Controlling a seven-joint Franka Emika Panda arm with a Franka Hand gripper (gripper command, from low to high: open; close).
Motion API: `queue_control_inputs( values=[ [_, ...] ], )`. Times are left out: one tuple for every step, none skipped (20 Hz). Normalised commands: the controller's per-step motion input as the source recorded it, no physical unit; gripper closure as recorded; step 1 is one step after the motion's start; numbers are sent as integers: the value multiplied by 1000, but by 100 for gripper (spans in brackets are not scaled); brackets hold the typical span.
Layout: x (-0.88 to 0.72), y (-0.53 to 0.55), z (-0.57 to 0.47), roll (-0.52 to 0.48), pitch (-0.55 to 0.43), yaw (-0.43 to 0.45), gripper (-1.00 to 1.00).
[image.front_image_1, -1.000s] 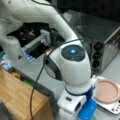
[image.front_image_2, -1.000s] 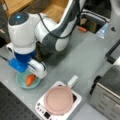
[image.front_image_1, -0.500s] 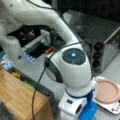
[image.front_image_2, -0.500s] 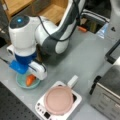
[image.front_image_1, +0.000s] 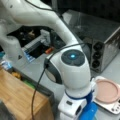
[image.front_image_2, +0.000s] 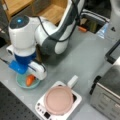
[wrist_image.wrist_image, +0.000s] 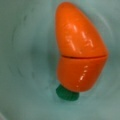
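The arm stood bent low over the bowl at the lower left of a front view, its wrist pointing straight down so that the wrist camera looked right into the dish. There the carrot filled the upper right and middle of the wrist view, lying on the pale green floor of the bowl with its green stub at the bottom, which suggests it simply rested there rather than hung in a grip. In a front view the carrot showed as an orange patch inside the bowl, just under the white wrist block. The gripper itself was hidden: the wrist and its blue collar covered it in both front views, and no fingers entered the wrist view, so I could not tell how wide it stood. Just to the right of the bowl sat a white cooktop bearing a pink pan, apart from the bowl; the same pan appeared at the lower right in a front view. A metal box stood behind at the upper right.
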Motion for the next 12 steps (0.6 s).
queue_control_inputs(
  values=[
    [261,-156,93,188,66,17,-100],
    [261,-156,93,188,67,17,-100],
    [261,-156,93,189,67,17,-100],
    [261,-156,93,189,67,17,-100],
    [261,-156,93,189,67,17,-100],
    [261,-156,93,189,67,17,-100],
    [261,-156,93,189,67,17,-100],
    [261,-156,93,189,67,17,-100],
    [261,-156,93,189,67,17,-100],
    [261,-156,93,189,67,17,-100],
    [261,-156,93,189,67,17,-100],
    [261,-156,93,189,67,17,-100]
  ],
)
